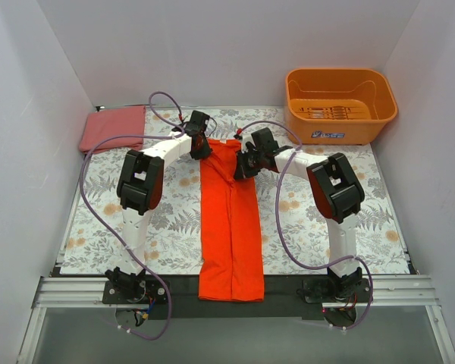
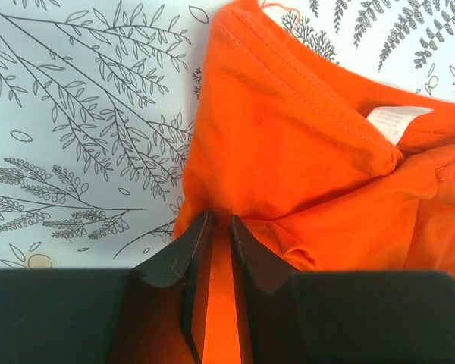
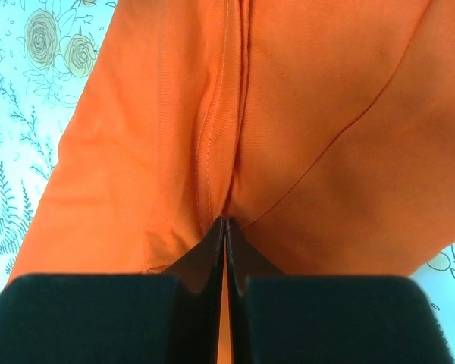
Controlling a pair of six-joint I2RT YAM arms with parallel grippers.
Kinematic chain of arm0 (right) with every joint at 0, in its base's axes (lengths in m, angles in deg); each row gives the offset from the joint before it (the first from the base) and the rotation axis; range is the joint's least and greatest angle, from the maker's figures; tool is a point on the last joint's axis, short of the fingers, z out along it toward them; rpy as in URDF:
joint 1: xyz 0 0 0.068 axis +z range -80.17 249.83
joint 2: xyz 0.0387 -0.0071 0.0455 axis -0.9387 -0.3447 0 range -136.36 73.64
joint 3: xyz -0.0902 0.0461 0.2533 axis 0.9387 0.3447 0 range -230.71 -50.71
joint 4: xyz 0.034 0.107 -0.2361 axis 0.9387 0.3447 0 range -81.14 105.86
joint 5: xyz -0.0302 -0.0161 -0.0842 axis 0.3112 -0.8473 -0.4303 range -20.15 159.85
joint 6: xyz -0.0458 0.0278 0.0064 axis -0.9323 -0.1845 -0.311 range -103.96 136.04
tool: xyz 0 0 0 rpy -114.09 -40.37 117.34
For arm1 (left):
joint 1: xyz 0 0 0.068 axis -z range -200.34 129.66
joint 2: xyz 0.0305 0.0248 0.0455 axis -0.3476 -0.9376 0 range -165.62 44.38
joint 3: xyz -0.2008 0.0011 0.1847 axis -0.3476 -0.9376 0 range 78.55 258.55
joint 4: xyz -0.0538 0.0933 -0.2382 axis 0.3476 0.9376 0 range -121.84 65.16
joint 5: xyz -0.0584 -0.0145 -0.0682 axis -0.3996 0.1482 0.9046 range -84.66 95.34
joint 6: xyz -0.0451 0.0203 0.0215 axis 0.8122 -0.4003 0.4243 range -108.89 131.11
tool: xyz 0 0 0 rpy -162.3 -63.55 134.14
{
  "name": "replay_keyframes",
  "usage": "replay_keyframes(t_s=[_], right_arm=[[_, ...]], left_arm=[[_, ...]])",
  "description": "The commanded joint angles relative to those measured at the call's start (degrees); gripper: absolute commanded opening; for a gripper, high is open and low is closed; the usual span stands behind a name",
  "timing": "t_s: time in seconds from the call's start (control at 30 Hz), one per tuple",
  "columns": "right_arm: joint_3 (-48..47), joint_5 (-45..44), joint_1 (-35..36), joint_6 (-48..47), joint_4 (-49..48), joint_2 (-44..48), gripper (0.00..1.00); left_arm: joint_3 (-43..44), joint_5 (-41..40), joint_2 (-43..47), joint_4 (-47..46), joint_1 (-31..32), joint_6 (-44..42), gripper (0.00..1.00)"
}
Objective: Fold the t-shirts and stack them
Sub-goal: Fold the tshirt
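Nearest, at 6 o'clock, the hem of the orange-red t-shirt (image 1: 230,227) drapes over the black rail (image 1: 288,287). The shirt lies as a long narrow strip running up the floral mat (image 1: 174,227) toward 12 o'clock. A pull on the collar end could drag that overhanging hem askew, since nothing pins it. A purple cable (image 1: 282,227) loops just beside the strip's 3 o'clock edge and could catch cloth if the far end is folded back toward 6 o'clock.

Farther up, the left gripper (image 2: 221,224) has its jaws nearly together on a thin fold at the shirt's 11 o'clock corner, near the white care label (image 2: 394,121). So little cloth is caught that I judge it may slip free. The right gripper (image 3: 225,224) is clamped tight on cloth beside a seam near the middle of the strip's width, short of its far edge. Uneven lifts would twist the strip.

Beyond, the folded pinkish-red t-shirt (image 1: 112,127) lies at 10 o'clock, well apart, with the left arm (image 1: 140,182) between it and the strip. The orange tub (image 1: 356,130) sits at 1 o'clock, out of the way
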Motion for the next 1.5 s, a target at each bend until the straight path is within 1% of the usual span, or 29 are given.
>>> replay_keyframes(t_s=[0.0,0.1,0.13,0.17,0.2,0.27,0.37,0.43,0.47,0.5,0.53,0.57,0.6,0.7,0.73,0.8,0.9,0.93,1.17,1.37,1.47], right_arm=[[0.51,0.28,0.23,1.43,-0.40,1.61,0.06],[0.95,-2.61,0.23,1.96,0.12,4.95,0.13],[0.95,-3.33,0.23,2.23,0.21,5.83,0.18],[0.95,-4.03,0.23,2.40,0.30,7.49,0.21],[1.04,-4.47,0.15,2.58,0.30,8.20,0.25],[0.95,-4.30,0.23,3.72,0.21,10.04,0.27],[0.87,-2.90,0.15,5.74,-0.66,11.63,0.27],[0.78,-1.40,0.06,6.88,-2.06,11.81,0.27],[0.95,-0.44,-0.20,8.45,-2.94,11.73,0.27],[1.39,2.87,-0.73,9.77,-4.00,11.47,0.27],[1.92,4.91,-0.99,11.18,-6.27,11.20,0.27],[2.44,7.02,-1.26,15.11,-10.90,10.50,0.27],[3.06,10.61,-1.61,16.98,-13.04,9.97,0.27],[3.77,14.93,-1.61,22.16,-18.92,7.16,0.27],[3.85,15.30,-1.61,23.14,-20.25,6.46,0.28],[4.91,14.95,-1.61,24.90,-22.98,5.05,0.28],[4.91,16.08,-1.61,26.57,-24.65,1.54,0.28],[5.17,16.53,-1.52,28.23,-26.84,0.57,0.28],[11.23,17.41,-1.17,33.42,-35.55,-5.76,0.27],[15.45,17.32,-1.00,34.92,-38.72,-6.56,0.27],[16.16,17.85,-0.91,34.49,-38.90,-5.07,0.27]], left_arm=[[0.83,-4.21,1.19,0.74,-0.46,-2.51,0.15],[1.00,-4.13,2.95,0.48,-0.47,-3.65,0.23],[1.09,-3.61,3.48,0.39,-0.47,-3.92,0.25],[1.18,-2.64,4.70,0.13,-0.38,-4.44,0.30],[1.27,-2.11,5.49,0.13,-0.29,-4.62,0.32],[1.27,-1.15,6.90,-0.05,-0.03,-4.80,0.35],[0.22,0.43,10.24,-0.48,-0.03,-4.45,0.36],[-1.45,1.32,12.70,-1.36,-0.03,-4.10,0.35],[-1.89,1.84,13.23,-2.24,-0.11,-3.92,0.33],[-2.42,3.07,13.67,-2.68,-0.03,-3.83,0.29],[-3.21,3.86,14.11,-3.21,-0.03,-3.66,0.26],[-3.56,4.83,14.12,-4.17,-0.11,-3.57,0.24],[-3.74,5.88,13.77,-4.61,-0.11,-3.48,0.24],[-3.92,9.75,11.49,-5.49,-0.11,-3.13,0.20],[-4.01,11.76,10.96,-5.76,-0.03,-3.13,0.18],[-4.09,12.48,9.11,-6.29,-0.03,-3.13,0.18],[-5.14,12.05,7.18,-7.78,-0.03,-3.22,0.16],[-5.15,11.96,6.56,-8.04,-0.03,-3.31,0.15],[-4.45,11.69,0.15,-8.49,-0.64,-3.31,0.11],[-4.01,10.55,-1.88,-8.57,-1.25,-4.09,0.10],[-4.18,8.18,-1.71,-8.66,-2.22,-4.80,0.11]])
